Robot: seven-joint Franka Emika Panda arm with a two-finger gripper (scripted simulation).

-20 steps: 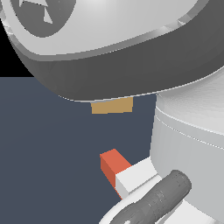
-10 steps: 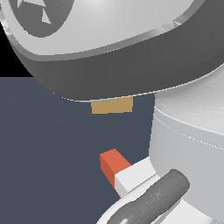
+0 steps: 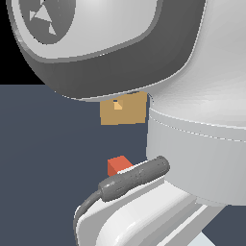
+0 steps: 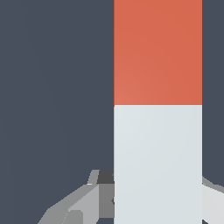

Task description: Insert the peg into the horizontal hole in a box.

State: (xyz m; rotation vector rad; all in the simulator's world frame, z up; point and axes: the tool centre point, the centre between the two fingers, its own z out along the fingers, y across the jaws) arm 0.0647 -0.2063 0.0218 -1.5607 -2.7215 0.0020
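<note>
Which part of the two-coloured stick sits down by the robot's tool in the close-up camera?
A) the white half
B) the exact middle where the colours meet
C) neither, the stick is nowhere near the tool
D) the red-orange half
A: in the wrist view the white half of the peg runs down between the grey fingers of the tool, while the red-orange half extends away from them.

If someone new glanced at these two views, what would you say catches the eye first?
In the wrist view, the peg dominates: a broad bar, red-orange on one half and white on the other, with the tool at its white end. In the exterior view, the arm's large white and grey body fills most of the picture. Beneath it peeks the tan box with its small hole, and lower down the peg's red tip.
</note>
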